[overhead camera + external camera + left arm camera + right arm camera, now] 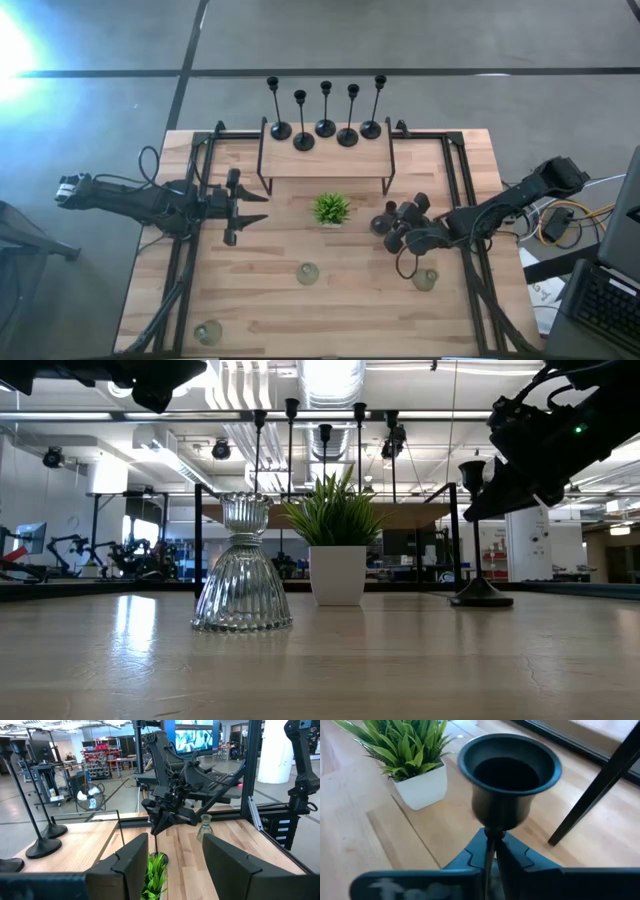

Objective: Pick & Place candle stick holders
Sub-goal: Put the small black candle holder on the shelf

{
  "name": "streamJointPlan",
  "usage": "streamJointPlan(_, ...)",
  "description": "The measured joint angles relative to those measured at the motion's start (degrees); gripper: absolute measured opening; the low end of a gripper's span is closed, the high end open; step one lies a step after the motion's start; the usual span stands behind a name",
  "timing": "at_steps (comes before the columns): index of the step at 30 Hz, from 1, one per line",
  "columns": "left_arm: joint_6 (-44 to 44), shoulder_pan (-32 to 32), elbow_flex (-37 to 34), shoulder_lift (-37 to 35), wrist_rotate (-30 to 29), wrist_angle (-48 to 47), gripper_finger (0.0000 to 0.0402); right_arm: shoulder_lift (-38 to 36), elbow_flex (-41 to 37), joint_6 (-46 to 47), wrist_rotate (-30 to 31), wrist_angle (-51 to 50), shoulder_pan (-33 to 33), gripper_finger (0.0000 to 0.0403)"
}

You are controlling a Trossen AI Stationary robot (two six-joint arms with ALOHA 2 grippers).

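The right gripper has its jaws clenched on the thin stem of a black candle stick holder, just under the cup top, which stands directly above the jaws. In the low view its round base seems to rest on the surface, though I can't be sure it fully touches. The small potted plant sits just beyond the jaws, on the side toward the left arm.

The left gripper hangs with its jaws released and nothing between them, pointing across at the plant.

Five more black holders stand in a row on the raised shelf, well apart from both sets of jaws. Three glass holders rest on the surface: one between the arms, one just beside the right gripper, one near the front corner.
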Motion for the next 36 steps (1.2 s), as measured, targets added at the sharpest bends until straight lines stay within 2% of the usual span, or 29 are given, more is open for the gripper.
streamJointPlan(4,0.0,0.0,0.0,0.0,0.0,-0.2,0.0193,-0.1,0.6,-0.6,-0.5,-0.1,0.0,0.0013)
streamJointPlan(8,0.0,0.0,0.0,0.0,0.0,-0.2,0.0193,-1.3,5.4,-4.3,-4.5,-0.2,0.0,0.0012)
streamJointPlan(13,0.0,0.0,0.0,0.0,0.0,-0.2,0.0193,-2.1,17.3,-14.0,-8.3,-2.4,0.0,0.0011)
streamJointPlan(18,0.0,0.0,0.0,0.0,0.0,-0.2,0.0193,-1.1,31.4,-21.0,-8.9,-16.3,-1.9,0.0010)
streamJointPlan(21,0.0,0.0,0.0,0.0,0.0,-0.1,0.0193,0.4,38.4,-24.6,-9.9,-21.4,-5.0,0.0010)
streamJointPlan(26,-0.5,0.0,0.0,0.0,0.0,-0.1,0.0193,4.2,46.3,-33.4,-17.5,-21.3,-12.4,0.0010)
streamJointPlan(36,-0.7,0.0,0.0,0.0,0.0,-0.4,0.0193,15.9,54.1,-44.7,-32.4,-15.8,-26.1,0.0010)
